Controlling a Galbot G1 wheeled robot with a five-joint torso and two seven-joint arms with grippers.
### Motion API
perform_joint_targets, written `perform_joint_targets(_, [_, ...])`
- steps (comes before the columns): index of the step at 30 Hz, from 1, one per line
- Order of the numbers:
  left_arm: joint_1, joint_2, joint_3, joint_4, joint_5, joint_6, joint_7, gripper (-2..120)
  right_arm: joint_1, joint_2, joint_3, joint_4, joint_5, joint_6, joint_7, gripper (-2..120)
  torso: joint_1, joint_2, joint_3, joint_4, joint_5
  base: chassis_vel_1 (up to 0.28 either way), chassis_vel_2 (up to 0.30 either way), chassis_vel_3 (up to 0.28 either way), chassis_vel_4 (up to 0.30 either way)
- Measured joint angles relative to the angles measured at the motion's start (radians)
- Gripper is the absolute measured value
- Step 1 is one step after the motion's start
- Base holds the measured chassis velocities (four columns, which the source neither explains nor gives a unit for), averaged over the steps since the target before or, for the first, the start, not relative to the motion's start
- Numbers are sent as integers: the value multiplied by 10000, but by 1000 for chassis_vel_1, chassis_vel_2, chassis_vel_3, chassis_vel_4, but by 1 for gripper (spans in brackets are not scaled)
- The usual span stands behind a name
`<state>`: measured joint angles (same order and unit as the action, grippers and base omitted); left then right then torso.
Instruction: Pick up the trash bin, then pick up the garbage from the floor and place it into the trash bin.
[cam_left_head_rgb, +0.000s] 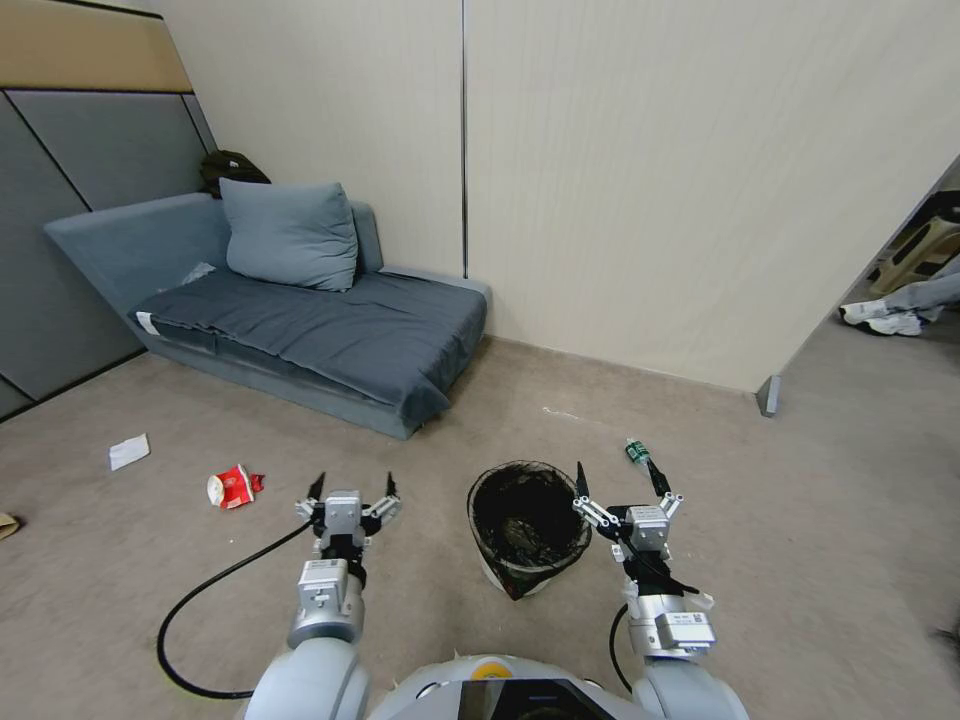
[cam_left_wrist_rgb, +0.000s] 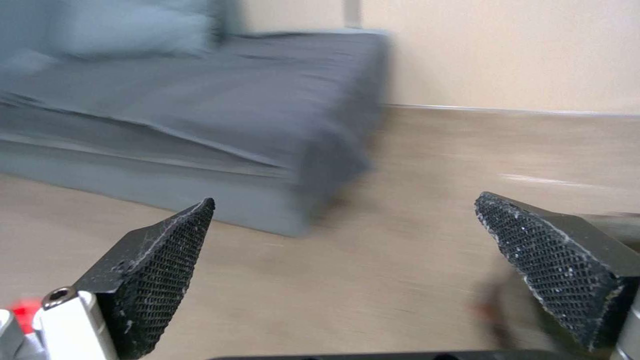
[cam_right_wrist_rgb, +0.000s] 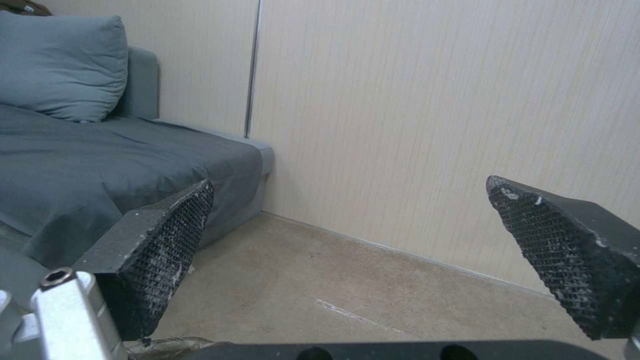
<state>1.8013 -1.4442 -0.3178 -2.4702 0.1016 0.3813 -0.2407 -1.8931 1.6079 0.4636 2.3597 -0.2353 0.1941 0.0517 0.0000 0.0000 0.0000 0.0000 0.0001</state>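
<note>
Clearly the trash bin (cam_left_head_rgb: 528, 530) is looking light and thin-walled, its bag-draped rim offering the grip, while the right gripper (cam_left_head_rgb: 620, 482) just beside it and the left gripper (cam_left_head_rgb: 353, 487) on its far side are both hanging wide open, holding nothing.

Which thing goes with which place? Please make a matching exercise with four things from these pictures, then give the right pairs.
Things:
1. trash bin
2. red snack packet
3. small bottle
4. pillow

Places:
A. on the sofa
B. on the floor, beyond the right gripper
C. on the floor, between the two grippers
D. on the floor, left of the left gripper

Pairs: 1-C, 2-D, 3-B, 4-A
</note>
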Motion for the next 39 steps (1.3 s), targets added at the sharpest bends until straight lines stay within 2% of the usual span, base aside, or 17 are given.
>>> perform_joint_targets(2, [53, 110, 333, 1, -752, 6, 726, 100, 1, 0, 41, 8, -36, -15, 78, 100, 0, 0, 0, 0, 0, 0, 0, 0, 0])
perform_joint_targets(4, [10, 167, 428, 74, -1159, 82, 1142, 100, 1, 1, 47, 13, -40, -16, 75, 100, 0, 0, 0, 0, 1, 0, 0, 0, 0])
perform_joint_targets(5, [10, 167, 428, 74, -1159, 82, 1142, 100, 1, 1, 47, 13, -40, -16, 75, 100, 0, 0, 0, 0, 1, 0, 0, 0, 0])
perform_joint_targets(7, [-148, 311, 503, 185, -2015, 536, 1751, 100, -4, 0, 160, 122, -79, -75, 211, 100, 0, 0, 0, 1, -1, 0, 0, 0, 0])
perform_joint_targets(8, [-148, 311, 503, 185, -2015, 536, 1751, 100, -4, 0, 160, 122, -79, -75, 211, 100, 0, 0, 0, 1, -1, 0, 0, 0, 0])
perform_joint_targets(12, [-430, 678, 546, 453, -3241, 1071, 2195, 100, -8, 0, 203, 169, -110, -127, 292, 100, 0, 0, 0, 0, -1, 0, 0, 0, 0])
perform_joint_targets(23, [-952, 779, 468, 1013, -4277, 1625, 2520, 99, 82, 0, 216, 291, -111, -291, 456, 100, 0, 0, 0, 1, 1, 0, 0, 0, 0])
perform_joint_targets(31, [-1406, 696, 430, 1474, -4648, 1819, 2435, 97, 92, 0, 215, 293, -125, -294, 458, 100, 0, 0, 0, 1, 2, 0, 0, 0, 0])
perform_joint_targets(39, [-2014, 590, 453, 2181, -5473, 2184, 2207, 95, 104, 0, 210, 293, -161, -293, 458, 100, 0, 0, 0, 0, 0, 0, 0, 0, 0])
